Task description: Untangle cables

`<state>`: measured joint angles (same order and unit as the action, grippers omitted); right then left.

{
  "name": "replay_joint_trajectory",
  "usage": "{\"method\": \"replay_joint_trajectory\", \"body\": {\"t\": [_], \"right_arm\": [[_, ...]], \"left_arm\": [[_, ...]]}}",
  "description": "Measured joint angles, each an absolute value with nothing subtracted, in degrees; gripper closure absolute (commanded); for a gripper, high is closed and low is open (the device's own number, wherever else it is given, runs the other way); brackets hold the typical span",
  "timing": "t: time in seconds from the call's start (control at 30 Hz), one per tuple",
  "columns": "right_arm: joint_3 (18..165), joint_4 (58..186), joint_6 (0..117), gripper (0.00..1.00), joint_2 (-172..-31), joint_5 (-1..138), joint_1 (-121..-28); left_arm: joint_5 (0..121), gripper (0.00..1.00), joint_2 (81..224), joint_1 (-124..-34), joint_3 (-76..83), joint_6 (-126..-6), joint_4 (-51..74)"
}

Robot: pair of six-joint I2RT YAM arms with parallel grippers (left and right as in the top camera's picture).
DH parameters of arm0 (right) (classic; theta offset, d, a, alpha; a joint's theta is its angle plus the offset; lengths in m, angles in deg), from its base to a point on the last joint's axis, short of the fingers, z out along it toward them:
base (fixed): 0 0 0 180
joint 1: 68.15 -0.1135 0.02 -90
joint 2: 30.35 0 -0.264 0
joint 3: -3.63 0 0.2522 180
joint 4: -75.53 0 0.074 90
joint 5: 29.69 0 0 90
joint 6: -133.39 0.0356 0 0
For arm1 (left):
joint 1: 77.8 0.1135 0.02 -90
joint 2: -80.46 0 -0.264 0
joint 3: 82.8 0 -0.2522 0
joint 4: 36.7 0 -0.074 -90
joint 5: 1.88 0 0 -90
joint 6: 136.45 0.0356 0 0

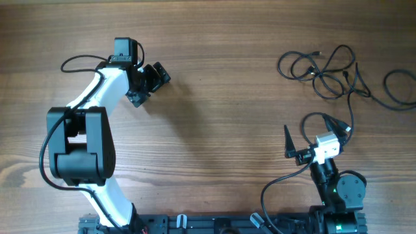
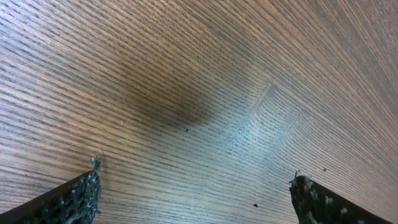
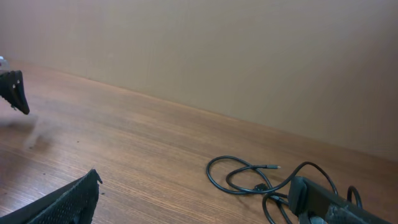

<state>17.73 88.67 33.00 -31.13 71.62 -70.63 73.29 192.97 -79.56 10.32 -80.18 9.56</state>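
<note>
The cables (image 1: 325, 70) lie as thin black loops with small plug ends at the far right of the table. One loop (image 1: 400, 88) lies apart near the right edge. A strand (image 1: 352, 104) trails down toward my right gripper (image 1: 312, 132), which is open and holds nothing. In the right wrist view the cables (image 3: 245, 177) lie beyond and below my right gripper (image 3: 196, 180), partly hidden by its right finger (image 3: 323, 200). My left gripper (image 1: 149, 83) stands open far to the left over bare wood. The left wrist view shows its gripper (image 2: 196, 174) with nothing between the fingers.
The wooden table (image 1: 221, 117) fills the view. Both arm bases sit along the near edge (image 1: 214, 224). A thick black wire (image 1: 78, 63) loops off the left arm. A plain wall (image 3: 249, 56) rises behind the table's far edge.
</note>
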Motion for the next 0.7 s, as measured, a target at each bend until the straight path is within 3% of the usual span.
{"method": "replay_joint_trajectory", "body": {"t": [0.4,0.7], "right_arm": [[17.73,88.67,33.0,0.0,-31.13,71.6,-70.63],[17.73,88.67,33.0,0.0,-31.13,71.6,-70.63]], "left_arm": [[73.33,0.0,192.97,-82.34,10.32,-80.18,9.56],[80.02,0.0,182.72,-99.03,10.39,-75.85,10.45]]}}
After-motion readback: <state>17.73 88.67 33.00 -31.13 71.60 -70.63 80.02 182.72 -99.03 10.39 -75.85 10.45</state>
